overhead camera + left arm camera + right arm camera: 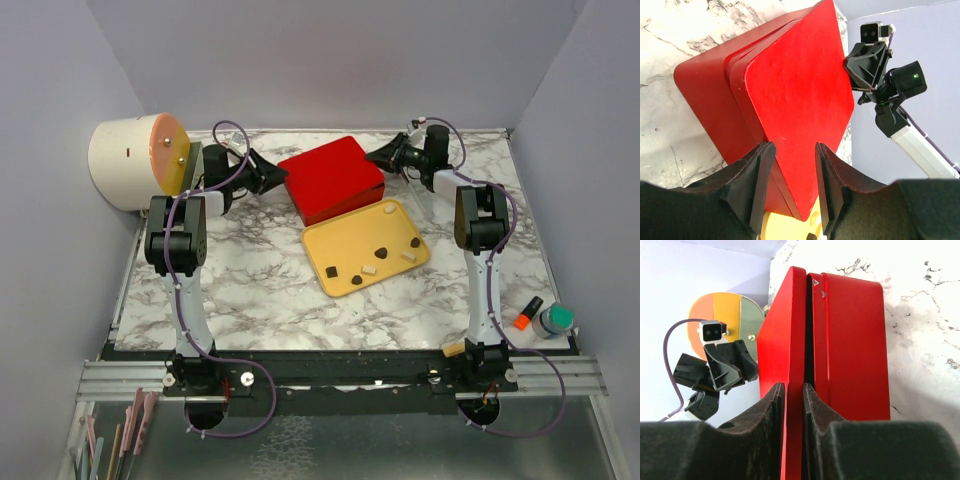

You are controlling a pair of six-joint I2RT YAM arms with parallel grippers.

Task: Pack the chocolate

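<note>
Several tiny chocolate pieces, dark brown [384,250] and cream-white [368,268], lie on a flat yellow tray [340,243] at mid-table. Behind it stands a red box [335,178] with its lid [782,335] slightly raised. My right gripper [378,158] is at the box's right end, shut on the lid's thin edge [793,386]. My left gripper [280,175] is at the box's left end, open, its fingers either side of the lid's corner [794,147] with gaps on both sides. In the left wrist view the lid [800,90] stands off the box body [710,100].
A round cream drum [125,165] with a coloured face sits at the back left. An orange marker [528,313] and a green-capped jar [555,320] stand at the front right edge. Grey walls close in the table on three sides.
</note>
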